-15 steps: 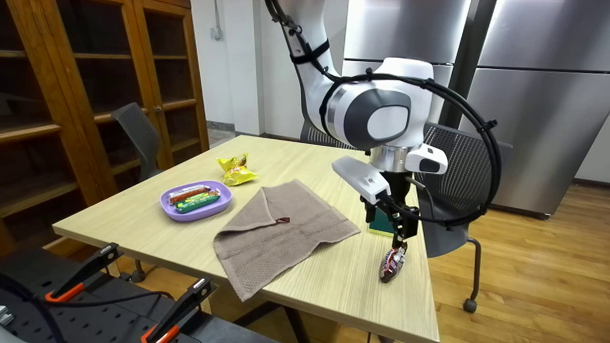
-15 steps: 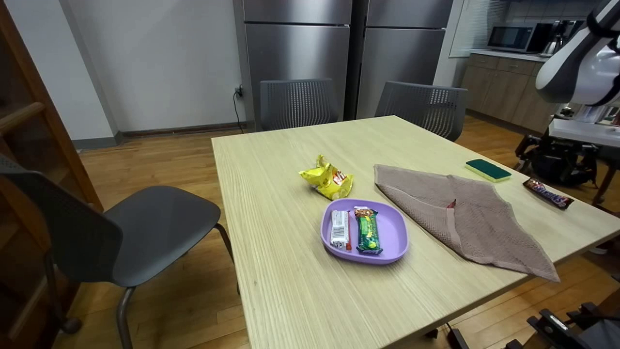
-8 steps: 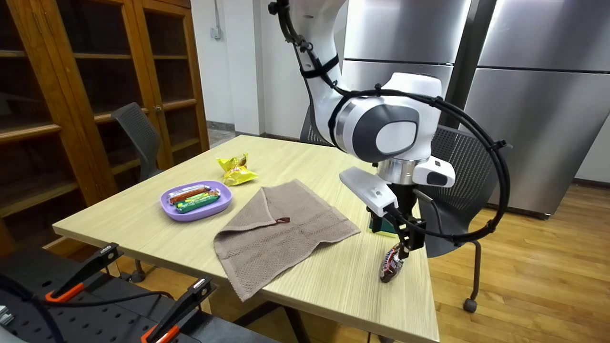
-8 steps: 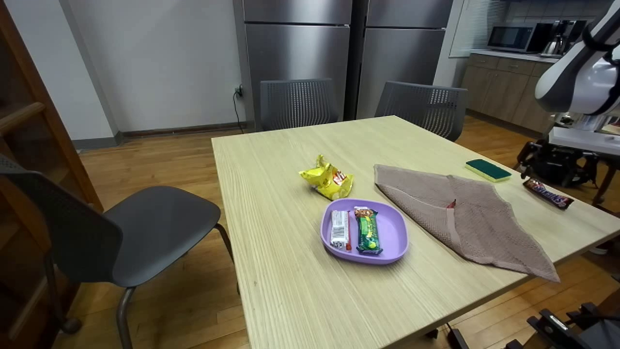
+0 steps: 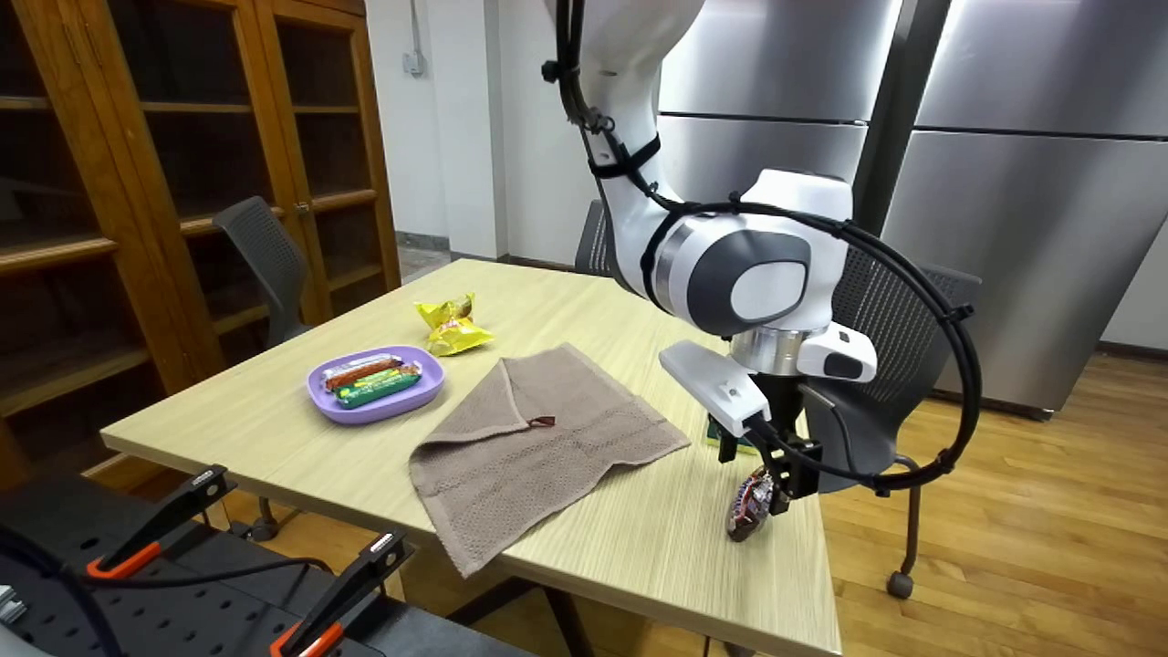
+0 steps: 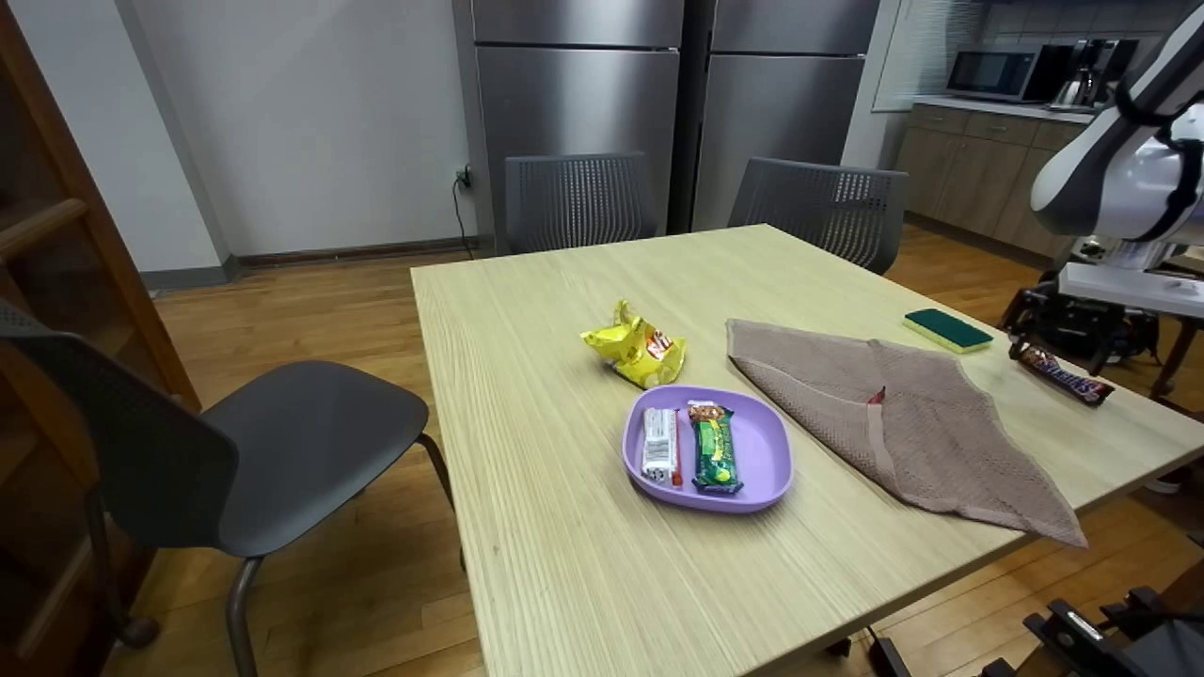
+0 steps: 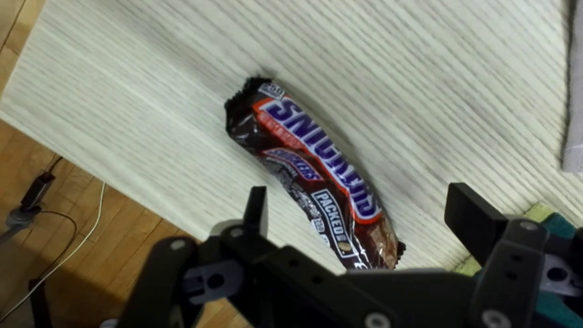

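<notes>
Clearly the gripper [image 7: 357, 209] holds nothing: its fingers [image 7: 473, 221] stand wide apart, and the wrist view shows the Snickers bar [image 7: 314, 175] crossing the gap, though whether either finger touches it I cannot tell. The bar lies flat on the table [image 6: 564, 527], name side up, close to the edge, and runs slantwise to the line along which the fingers would meet. For a sound hold, I would turn the wrist until that line crosses the wrapper's narrow width; closing at this slant would likely twist the bar or pinch it askew. In an exterior view the fingers seem nearer one end of the bar [image 5: 746, 513] than its middle, so shifting toward mid-length should keep it balanced. Lower the fingertips only until they flank its sides, without pressing on the tabletop, then squeeze gently, since the wrapper looks slick and the bar may give a little. Mind the green and yellow sponge [image 6: 947, 329] near the bar: in the wrist view one finger overlaps it and could nudge it. Farther out lies a brown towel [image 6: 894, 432], partly folded, one corner hanging past the table edge; past that, a purple plate [image 6: 767, 461] carries two wrapped bars [image 6: 716, 447], with a yellow snack bag [image 6: 637, 348] near it.
</notes>
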You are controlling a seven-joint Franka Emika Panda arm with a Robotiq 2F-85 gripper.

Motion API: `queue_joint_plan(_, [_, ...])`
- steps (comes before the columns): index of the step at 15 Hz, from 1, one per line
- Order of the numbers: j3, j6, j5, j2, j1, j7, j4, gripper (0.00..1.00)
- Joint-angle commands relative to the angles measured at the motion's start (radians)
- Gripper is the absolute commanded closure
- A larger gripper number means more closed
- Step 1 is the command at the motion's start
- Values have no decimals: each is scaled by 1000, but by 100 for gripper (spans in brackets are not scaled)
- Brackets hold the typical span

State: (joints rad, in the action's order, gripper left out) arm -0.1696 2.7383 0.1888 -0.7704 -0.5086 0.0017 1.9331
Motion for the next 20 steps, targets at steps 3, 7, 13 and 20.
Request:
queue_joint_plan(3, [5,-47,20,-35,-17,-8,-64,0])
queue_joint_plan(7, [5,-56,26,-43,-20,-7,-77,28])
queue_joint_plan(13, [5,-62,38,-36,-31,-9,-81,75])
queue_joint_plan(20, [14,-59,42,1,-31,-17,-57,97])
